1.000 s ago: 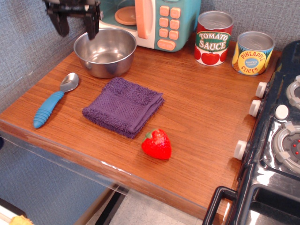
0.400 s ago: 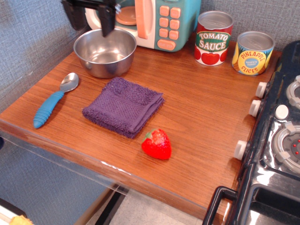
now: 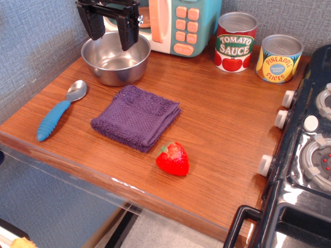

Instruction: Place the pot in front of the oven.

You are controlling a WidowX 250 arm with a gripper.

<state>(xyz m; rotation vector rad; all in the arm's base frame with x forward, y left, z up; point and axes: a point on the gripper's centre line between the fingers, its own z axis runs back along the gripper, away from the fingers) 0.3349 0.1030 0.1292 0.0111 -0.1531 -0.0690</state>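
The pot (image 3: 115,64) is a shiny steel bowl standing upright on the wooden counter at the back left, right in front of the teal and cream toy oven (image 3: 173,23) with its peach handle and buttons. My black gripper (image 3: 111,32) hangs open over the pot's back half, one finger (image 3: 96,27) near the left rim and the other (image 3: 129,34) over the right inner side. It holds nothing. The oven's left part is hidden behind the gripper.
A folded purple cloth (image 3: 137,117) lies mid-counter, a blue-handled spoon (image 3: 58,111) at the left, a toy strawberry (image 3: 173,158) near the front. Tomato sauce (image 3: 235,42) and pineapple (image 3: 279,58) cans stand at the back right. A black stove with white knobs (image 3: 305,155) borders the right edge.
My gripper has moved right, from above the pot's left rim to over the pot's back half. The pot and the other objects have not moved.
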